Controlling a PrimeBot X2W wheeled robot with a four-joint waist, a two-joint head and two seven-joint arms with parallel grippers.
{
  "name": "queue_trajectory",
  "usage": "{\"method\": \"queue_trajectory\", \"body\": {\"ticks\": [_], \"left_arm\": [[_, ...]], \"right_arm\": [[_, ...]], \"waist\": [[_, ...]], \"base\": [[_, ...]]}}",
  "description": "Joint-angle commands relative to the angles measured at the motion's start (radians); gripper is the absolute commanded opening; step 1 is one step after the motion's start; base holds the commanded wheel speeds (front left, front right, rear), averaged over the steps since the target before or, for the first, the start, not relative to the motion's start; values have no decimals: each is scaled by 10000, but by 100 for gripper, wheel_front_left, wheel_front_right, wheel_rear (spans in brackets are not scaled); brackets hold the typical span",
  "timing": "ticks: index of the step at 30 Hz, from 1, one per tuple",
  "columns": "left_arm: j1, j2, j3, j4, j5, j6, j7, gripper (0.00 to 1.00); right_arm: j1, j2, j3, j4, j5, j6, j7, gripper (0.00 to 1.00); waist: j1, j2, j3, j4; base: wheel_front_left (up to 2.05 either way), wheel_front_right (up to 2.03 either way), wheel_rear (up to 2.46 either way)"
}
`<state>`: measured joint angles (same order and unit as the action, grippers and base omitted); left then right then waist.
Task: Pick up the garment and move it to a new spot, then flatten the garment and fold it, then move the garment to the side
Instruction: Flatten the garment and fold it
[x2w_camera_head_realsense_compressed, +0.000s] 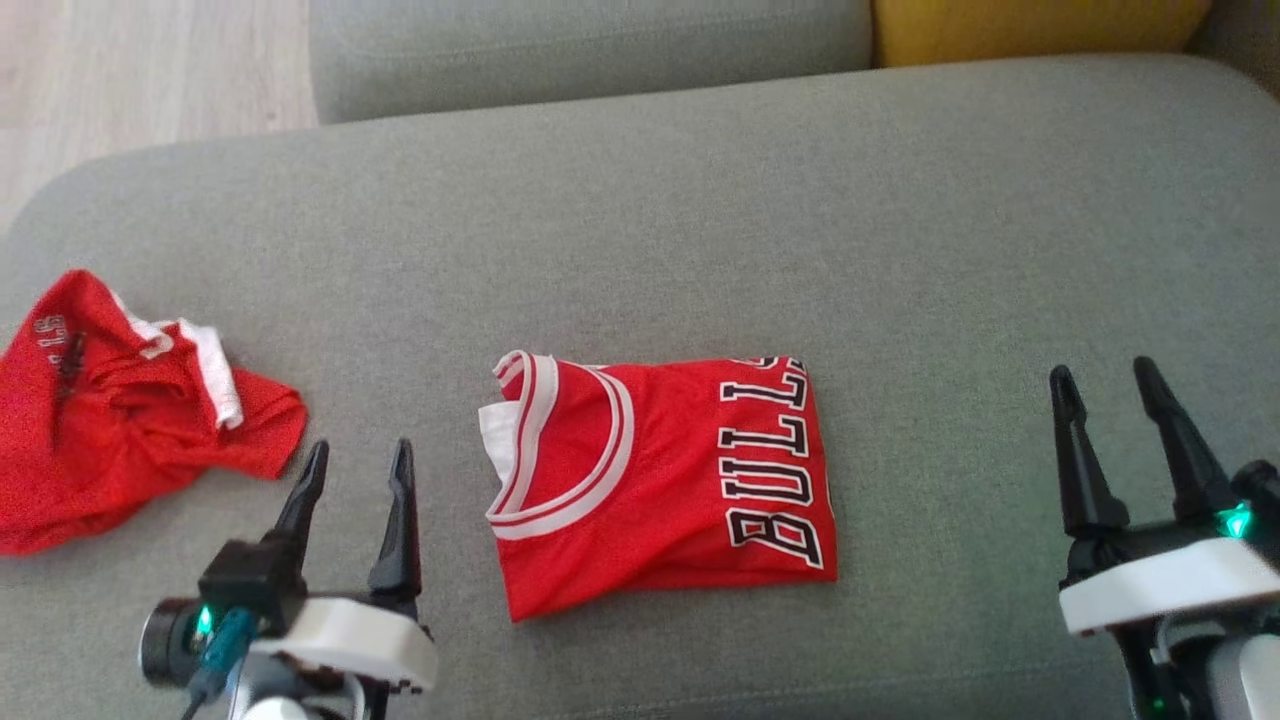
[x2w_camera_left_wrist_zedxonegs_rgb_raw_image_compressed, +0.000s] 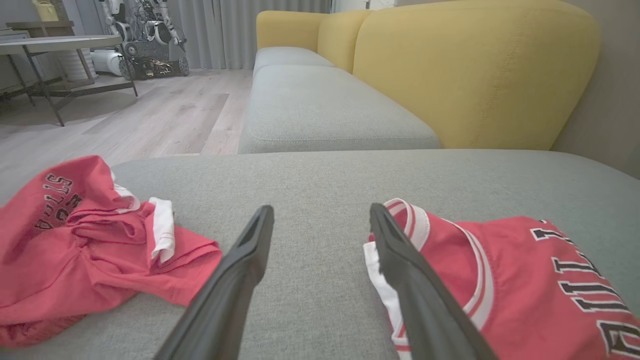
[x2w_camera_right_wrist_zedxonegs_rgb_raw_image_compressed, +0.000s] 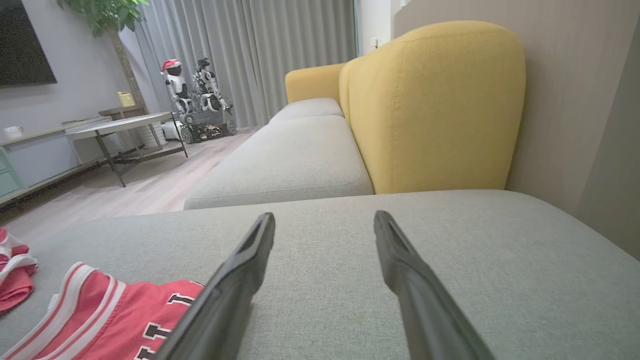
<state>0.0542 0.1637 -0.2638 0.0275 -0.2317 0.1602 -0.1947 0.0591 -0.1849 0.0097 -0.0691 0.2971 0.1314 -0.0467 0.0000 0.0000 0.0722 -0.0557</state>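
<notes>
"BULLS" in black letters on folded red jersey (x2w_camera_head_realsense_compressed: 665, 480)

Long dark tapered fingers on the left gripper (x2w_camera_head_realsense_compressed: 360, 447), white shell, black camera block, green light, teal cable plug — right gripper (x2w_camera_head_realsense_compressed: 1101, 370) likewise dark-fingered, white-shelled, green-lit.

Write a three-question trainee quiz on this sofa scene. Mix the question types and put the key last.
1. True or false: in the head view, the folded jersey lies between the left gripper and the right gripper.
2. Pick one: the crumpled red garment lies A) on top of the jersey, B) to the robot's left of the jersey and apart from it, C) on the floor.
3. Fill in: the fingers of both grippers are ____ and hold nothing.
Key: 1 true; 2 B; 3 open.
</notes>
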Motion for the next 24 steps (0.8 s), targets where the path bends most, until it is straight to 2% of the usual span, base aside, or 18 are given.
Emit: {"method": "queue_trajectory", "body": {"ticks": [1, 24], "left_arm": [[-151, 196, 438, -387, -74, 89, -7, 100], [702, 504, 571, -821, -220, 412, 111, 100]], "right_arm": [[-111, -77, 130, -430, -73, -7, 73, 100], [664, 159, 201, -640, -196, -7, 452, 100]], "waist": [[0, 0, -132, 53], [0, 0, -923, 312]], "base": [[0, 0, 0], [0, 0, 0]]}}
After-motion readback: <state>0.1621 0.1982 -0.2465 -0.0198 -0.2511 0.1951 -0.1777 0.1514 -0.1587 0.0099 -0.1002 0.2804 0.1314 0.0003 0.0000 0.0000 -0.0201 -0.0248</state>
